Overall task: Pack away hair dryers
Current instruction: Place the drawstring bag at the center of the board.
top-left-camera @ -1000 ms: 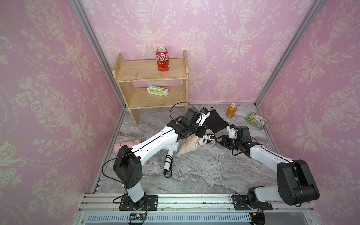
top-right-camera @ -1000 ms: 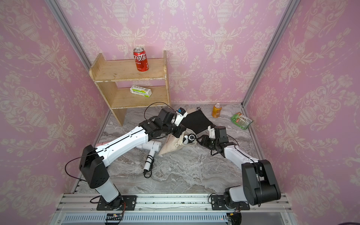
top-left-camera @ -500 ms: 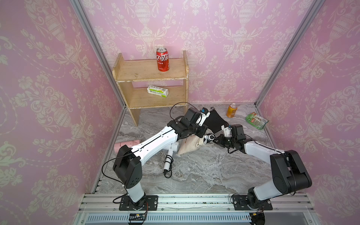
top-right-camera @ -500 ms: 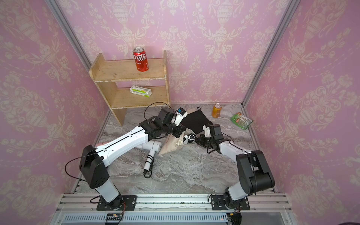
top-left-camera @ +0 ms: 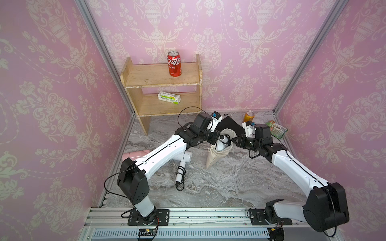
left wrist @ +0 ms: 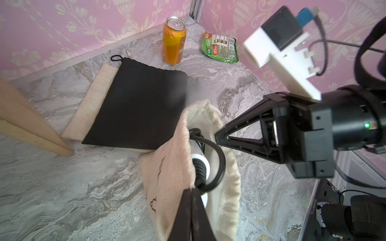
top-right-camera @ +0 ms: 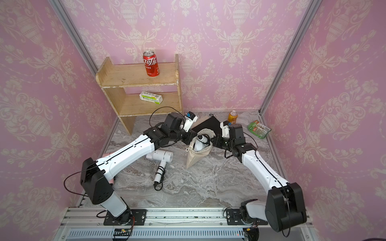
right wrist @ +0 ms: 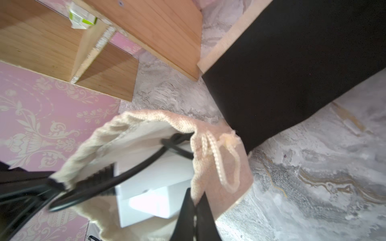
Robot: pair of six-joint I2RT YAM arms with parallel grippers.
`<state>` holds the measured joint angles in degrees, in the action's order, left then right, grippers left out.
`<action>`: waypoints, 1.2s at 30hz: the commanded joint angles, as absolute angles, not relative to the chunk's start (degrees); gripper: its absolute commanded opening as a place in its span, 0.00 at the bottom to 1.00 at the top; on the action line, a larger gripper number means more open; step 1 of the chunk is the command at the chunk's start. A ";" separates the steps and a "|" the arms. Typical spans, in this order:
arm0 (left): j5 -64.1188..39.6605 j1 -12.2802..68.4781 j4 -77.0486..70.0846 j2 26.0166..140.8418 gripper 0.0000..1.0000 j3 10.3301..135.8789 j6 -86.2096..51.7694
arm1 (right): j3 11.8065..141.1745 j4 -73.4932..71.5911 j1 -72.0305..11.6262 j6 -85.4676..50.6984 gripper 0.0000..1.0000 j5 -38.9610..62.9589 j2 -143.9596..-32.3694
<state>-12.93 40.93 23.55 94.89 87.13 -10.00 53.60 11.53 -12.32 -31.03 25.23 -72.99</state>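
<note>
The pouch (top-left-camera: 217, 156) is held open by its rim, with the left end effector (left wrist: 191, 191) and the right end effector (right wrist: 193, 195) clamped on opposite sides. A white dryer (top-left-camera: 221, 144) is seen inside. A second dryer (top-right-camera: 161, 155) lies on the worktop (top-right-camera: 208, 183) beside the left arm, and a pink dryer (top-left-camera: 135, 154) is partly hidden behind it.
</note>
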 commanded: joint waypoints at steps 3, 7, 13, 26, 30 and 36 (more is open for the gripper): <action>-11.34 39.45 22.17 92.03 0.00 88.39 -9.87 | 59.94 18.97 -13.08 -27.40 0.00 23.69 -68.82; -11.34 38.95 21.80 91.41 0.00 88.01 -9.99 | 63.56 21.71 -13.10 -26.40 0.00 22.53 -66.35; -11.31 37.92 24.27 91.96 0.00 93.71 -7.81 | 70.62 23.63 -13.10 -25.15 0.00 20.04 -66.79; -25.22 28.56 17.08 104.07 0.00 105.47 -9.36 | 70.97 8.61 -13.69 -27.39 0.00 12.63 -76.83; -27.29 28.57 17.55 109.17 0.00 110.66 -7.81 | 67.78 -0.10 -14.24 -27.60 0.00 9.66 -79.67; -29.72 28.95 12.81 112.05 0.00 108.59 -8.09 | 58.08 -7.81 -16.32 -25.44 0.00 5.69 -81.30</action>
